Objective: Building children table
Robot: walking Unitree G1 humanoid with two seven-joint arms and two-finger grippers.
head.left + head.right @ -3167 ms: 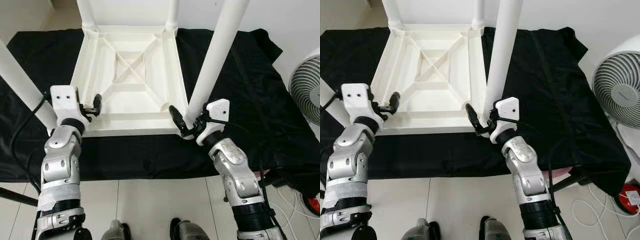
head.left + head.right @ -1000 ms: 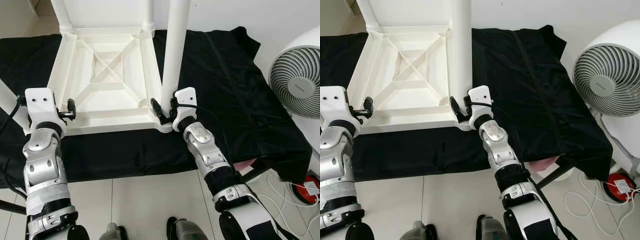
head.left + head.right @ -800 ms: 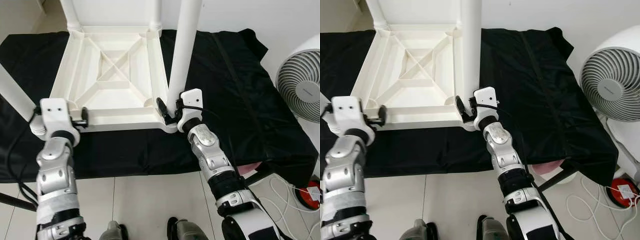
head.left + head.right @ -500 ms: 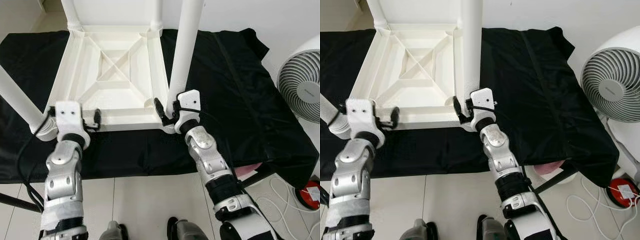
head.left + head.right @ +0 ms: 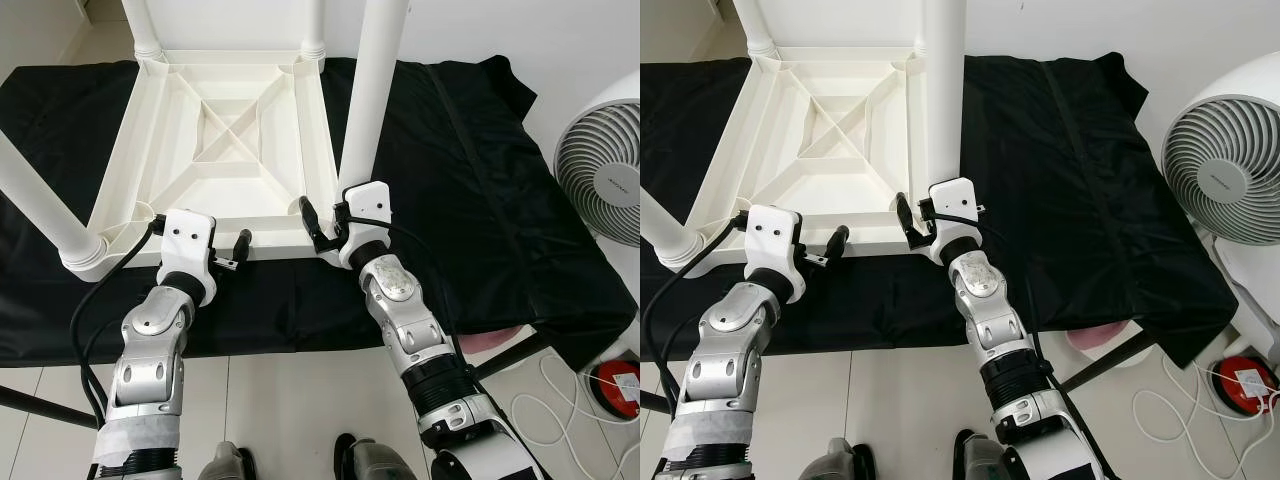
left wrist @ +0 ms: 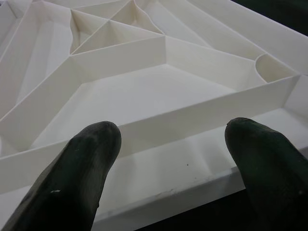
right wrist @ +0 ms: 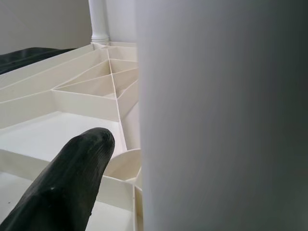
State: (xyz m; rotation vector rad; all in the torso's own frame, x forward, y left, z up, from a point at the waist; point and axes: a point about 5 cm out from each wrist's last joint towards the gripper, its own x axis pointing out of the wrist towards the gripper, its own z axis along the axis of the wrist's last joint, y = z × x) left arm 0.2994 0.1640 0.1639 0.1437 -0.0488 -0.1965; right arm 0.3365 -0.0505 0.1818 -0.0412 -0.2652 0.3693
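R claw (image 5: 327, 226) at table leg (image 5: 368, 100) (upright).

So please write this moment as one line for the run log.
left end effector: open, at tabletop near edge | right end effector: at near-right leg base | four legs upright

- Two silver arms, jointed in rounded metal segments, with black ribbed bands near the elbows.
- Each wrist carries a white boxy housing with small dark screw holes.
- Left gripper (image 5: 240, 243) and right gripper (image 5: 325, 225) have long, rounded matte-black fingers (image 6: 82, 173).
- Black cables loop from the white housings along the forearms.
- Two grey, rounded feet show below.
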